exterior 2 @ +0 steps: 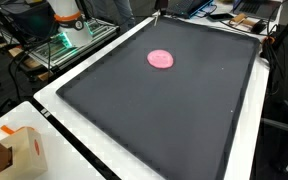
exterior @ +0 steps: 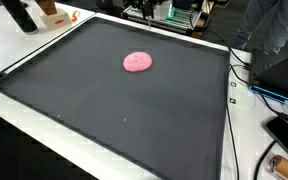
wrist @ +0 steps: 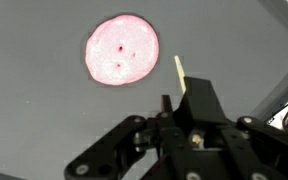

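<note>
Pink disc (wrist: 122, 50) lies flat on the dark mat (wrist: 34, 110), nothing touching it. In the wrist view it's at about 11 o'clock from the gripper (wrist: 189, 100) and clearly apart from it. Jaw state: holding a thin pale stick, but whether partly open or closed, cannot tell. The linkage fills the bottom of the frame, and a thin pale sliver (wrist: 179, 69) sticks out at the tip: the pinched stick. Judgement: already under way, not just approach. There's no contact and no grasp on the disc, but a few small holes are already poked in it. In both exterior views the disc (exterior: 137, 62) (exterior 2: 160, 59) sits toward 12 o'clock of the mat's centre, and the gripper is at the mat's top edge. The mat (exterior: 104, 110) is matte black with a raised rim, and apart from the disc only a few specks show on it. It lies on a white table (exterior: 24, 112). Room looks like a lab: cables (exterior: 239, 100) along the mat's 3 o'clock edge, a cardboard box (exterior 2: 19, 152) at 7 o'clock in an exterior view, and green-lit electronics (exterior 2: 69, 42) at 11 o'clock.
</note>
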Robot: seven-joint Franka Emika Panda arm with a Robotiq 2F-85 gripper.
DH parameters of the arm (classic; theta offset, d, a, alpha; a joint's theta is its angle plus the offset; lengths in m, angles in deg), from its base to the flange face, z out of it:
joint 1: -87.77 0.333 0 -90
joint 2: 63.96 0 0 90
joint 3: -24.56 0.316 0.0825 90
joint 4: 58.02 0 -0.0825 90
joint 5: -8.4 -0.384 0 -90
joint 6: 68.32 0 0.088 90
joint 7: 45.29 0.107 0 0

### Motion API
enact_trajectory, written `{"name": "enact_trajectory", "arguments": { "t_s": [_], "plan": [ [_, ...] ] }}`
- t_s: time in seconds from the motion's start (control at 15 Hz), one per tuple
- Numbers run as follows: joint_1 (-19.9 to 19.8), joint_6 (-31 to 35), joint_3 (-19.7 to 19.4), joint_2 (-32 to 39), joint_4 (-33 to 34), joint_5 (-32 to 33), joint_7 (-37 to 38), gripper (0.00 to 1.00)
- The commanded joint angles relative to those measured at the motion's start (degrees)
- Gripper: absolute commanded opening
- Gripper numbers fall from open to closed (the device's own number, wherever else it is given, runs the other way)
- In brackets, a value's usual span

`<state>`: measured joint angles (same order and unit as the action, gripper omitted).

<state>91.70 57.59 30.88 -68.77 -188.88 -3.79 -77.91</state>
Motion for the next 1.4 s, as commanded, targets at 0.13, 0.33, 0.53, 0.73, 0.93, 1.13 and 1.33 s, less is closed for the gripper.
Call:
{"name": "enact_trajectory", "arguments": {
  "t_s": [0.13,0.33,0.53,0.73,0.93,1.13,1.33],
  "plan": [
    [0.99,-0.21,-0.97,0.01,0.16,0.13,0.15,0.25],
    [0.99,-0.23,-0.97,0.01,0.16,0.13,0.16,0.25],
    [0.99,-0.24,-0.97,0.01,0.17,0.13,0.17,0.25],
    [0.78,-0.52,-1.28,0.24,0.48,-0.68,0.07,0.06],
    [-0.36,0.05,-3.26,1.4,1.41,-4.92,-0.71,0.06],
    [-1.57,-0.4,-5.94,2.68,2.18,-11.63,-3.88,0.06],
    [-3.25,-0.43,-8.31,4.24,3.06,-19.57,-9.98,0.06]
  ]
}}
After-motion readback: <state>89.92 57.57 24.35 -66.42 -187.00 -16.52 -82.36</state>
